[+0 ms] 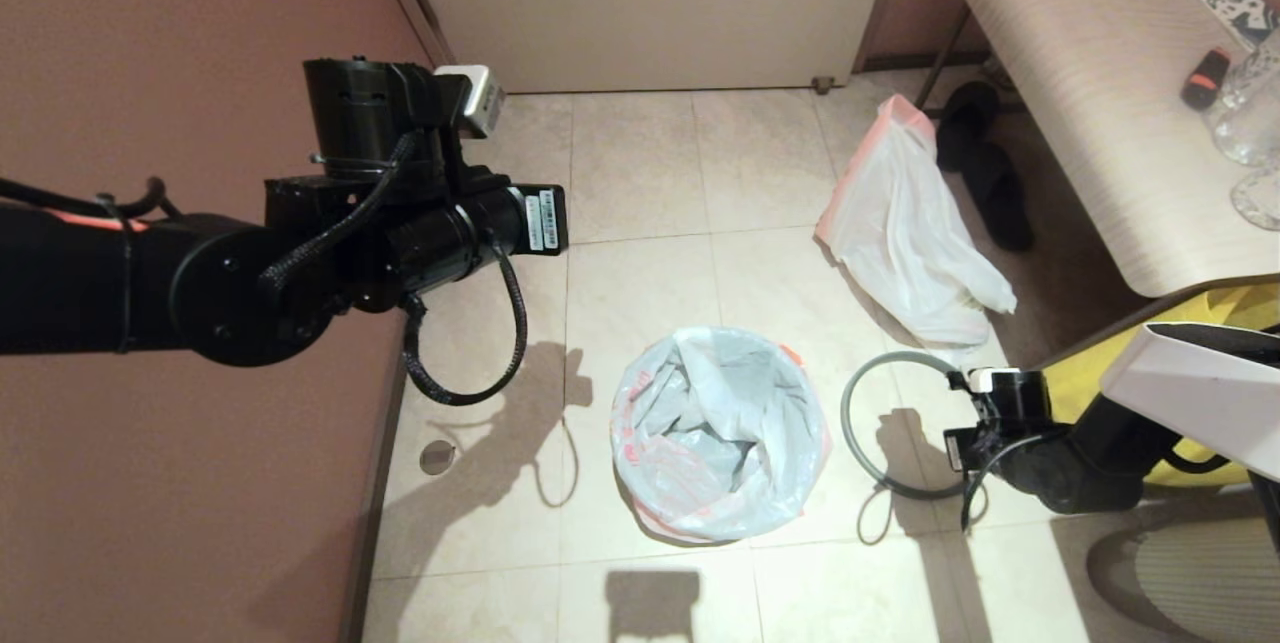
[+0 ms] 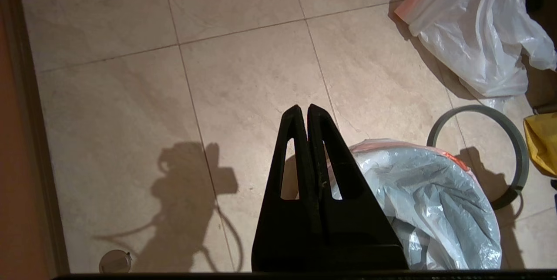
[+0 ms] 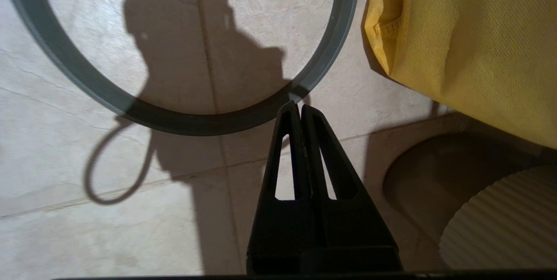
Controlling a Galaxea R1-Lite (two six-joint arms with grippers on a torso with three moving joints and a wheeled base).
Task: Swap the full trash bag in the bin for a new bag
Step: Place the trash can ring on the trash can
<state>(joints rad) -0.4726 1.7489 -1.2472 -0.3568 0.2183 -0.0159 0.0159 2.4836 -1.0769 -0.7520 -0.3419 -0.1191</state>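
Note:
The new bag, white with red print, lines the bin and drapes over its rim; the bin's black wall is hidden under it. The grey hoop lies loose on the floor right of the bin. The full trash bag, white with a pink-red rim, lies crumpled on the tiles further back. My right gripper is shut and empty, its tips just over the hoop's near edge. My left gripper is shut and empty, held high, left of the bin.
A yellow bag sits right of the hoop by the near end of the wooden bench. Black slippers lie by the full bag. The wall runs along the left, with a round floor drain near it.

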